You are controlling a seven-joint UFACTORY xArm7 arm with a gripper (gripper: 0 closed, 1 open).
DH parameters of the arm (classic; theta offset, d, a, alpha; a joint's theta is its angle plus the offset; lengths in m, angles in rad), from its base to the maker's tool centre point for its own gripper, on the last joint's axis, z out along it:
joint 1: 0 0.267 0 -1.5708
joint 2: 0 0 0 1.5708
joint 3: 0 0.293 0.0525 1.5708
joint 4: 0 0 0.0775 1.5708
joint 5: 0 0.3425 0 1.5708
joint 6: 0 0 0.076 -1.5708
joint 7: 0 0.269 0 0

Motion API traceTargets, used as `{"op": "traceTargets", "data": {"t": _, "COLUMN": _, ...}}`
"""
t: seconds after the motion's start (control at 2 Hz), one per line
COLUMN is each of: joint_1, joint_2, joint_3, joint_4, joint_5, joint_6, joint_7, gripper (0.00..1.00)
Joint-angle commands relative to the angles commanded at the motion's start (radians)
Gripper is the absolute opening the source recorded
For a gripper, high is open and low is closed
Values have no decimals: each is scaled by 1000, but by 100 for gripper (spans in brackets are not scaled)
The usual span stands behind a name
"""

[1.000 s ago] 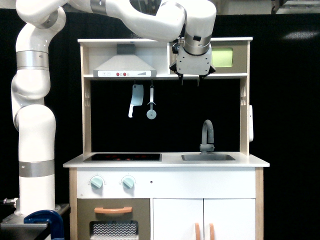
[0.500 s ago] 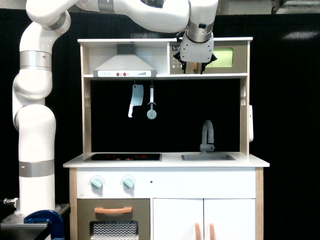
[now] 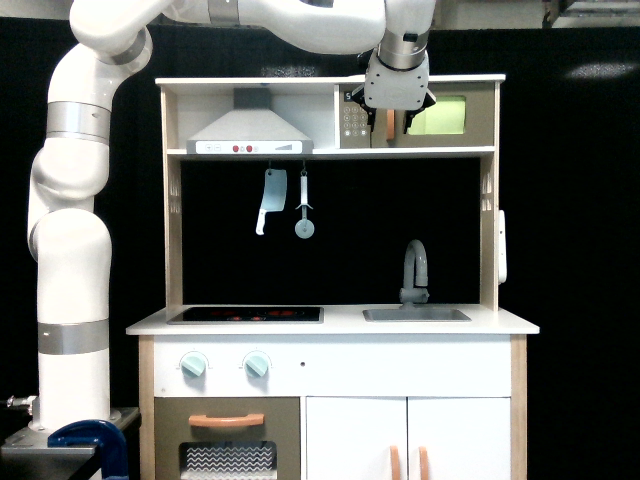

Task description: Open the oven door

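open black space between upper shelf [image 3: 330,152] and countertop [image 3: 330,321], broken only by hanging cleaver [image 3: 268,199], pizza cutter [image 3: 303,215] and faucet [image 3: 414,270]. tight up top: gripper [image 3: 392,127] close against oven door [image 3: 445,116], hemmed by roof board [image 3: 250,80] above, shelf below, range hood [image 3: 246,130] at exterior view's left.

Pincer [image 3: 391,124] at oven door [image 3: 447,116] — handle height

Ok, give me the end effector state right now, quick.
End effector: open, holding nothing, its fingers either side of the orange handle on the oven door.
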Motion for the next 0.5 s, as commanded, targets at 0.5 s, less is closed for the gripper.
{"op": "traceTargets", "data": {"t": 0.5, "joint_1": -15, "joint_2": 32, "joint_3": 68, "joint_4": 69, "joint_5": 4, "joint_6": -27, "joint_7": 61, "gripper": 100}}
